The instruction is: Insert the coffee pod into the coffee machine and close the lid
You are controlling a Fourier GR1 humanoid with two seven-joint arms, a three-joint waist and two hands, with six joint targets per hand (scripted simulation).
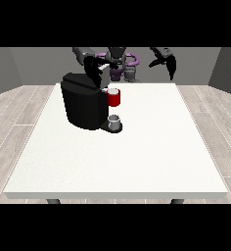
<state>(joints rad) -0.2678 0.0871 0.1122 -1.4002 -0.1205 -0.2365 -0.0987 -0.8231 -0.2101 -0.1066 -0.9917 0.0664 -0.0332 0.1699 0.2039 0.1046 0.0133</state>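
We see the hand at the view's left (92,68) over the coffee machine (83,103) – its fingers we cannot tell. The pod itself is visible to us; we should press the lid squarely down – above the red holder (114,97) and cup (114,121).

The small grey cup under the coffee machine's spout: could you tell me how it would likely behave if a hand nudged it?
The grey cup looks small and squat, so it would probably slide rather than tip. It stands close against the coffee machine, which would likely block a push that way.
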